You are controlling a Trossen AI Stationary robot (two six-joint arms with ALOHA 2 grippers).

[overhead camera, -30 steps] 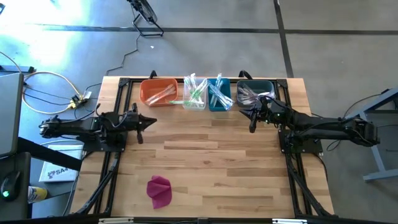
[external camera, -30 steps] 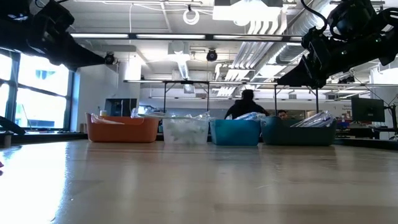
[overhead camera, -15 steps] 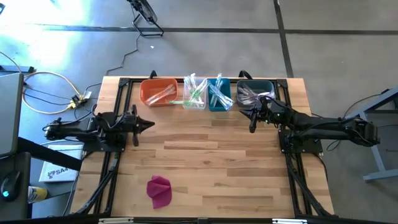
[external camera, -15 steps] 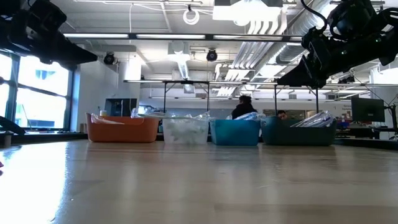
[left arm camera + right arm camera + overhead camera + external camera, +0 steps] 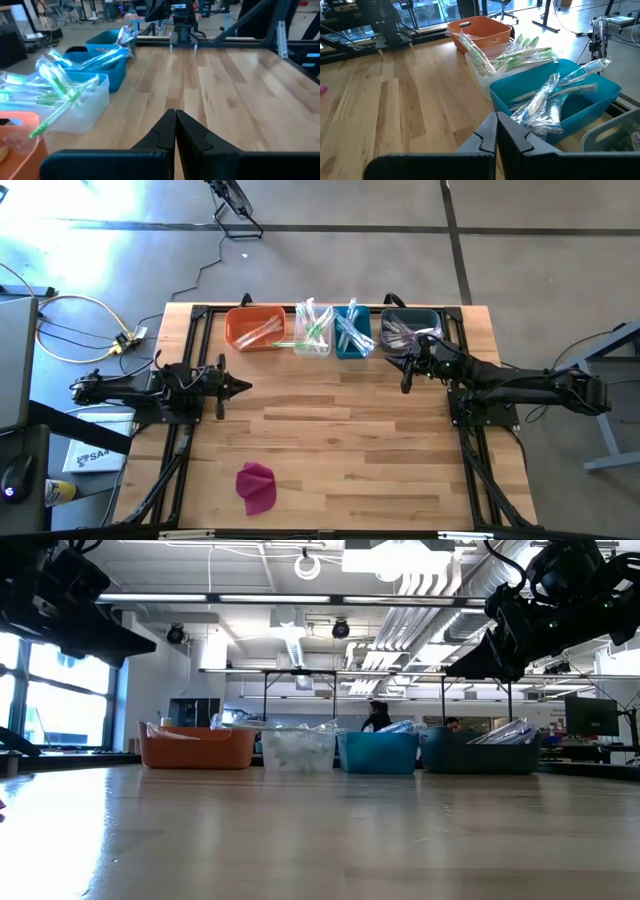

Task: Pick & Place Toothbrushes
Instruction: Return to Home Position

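The toothbrushes lie in clear wrappers in four bins along the table's far edge: an orange bin (image 5: 253,328), a clear bin (image 5: 313,332) with green ones (image 5: 522,55), a blue bin (image 5: 352,333) with bluish ones (image 5: 552,97), and a dark teal bin (image 5: 408,328). My left gripper (image 5: 244,387) (image 5: 175,114) is shut and holds nothing; it hovers over the table's left side, pointing toward the right edge. My right gripper (image 5: 404,383) (image 5: 496,117) is shut and holds nothing; it hovers just in front of the teal bin, beside the blue one.
A magenta cloth lump (image 5: 257,486) lies near the front edge, left of centre. Bare wood (image 5: 330,430) spreads between the arms. Black frame rails (image 5: 186,442) run along both sides. A person (image 5: 377,717) shows in the room beyond the bins.
My left gripper has swung its tip a little toward the table's near edge and tipped down slightly, staying shut. The person in the room behind has walked toward the left.
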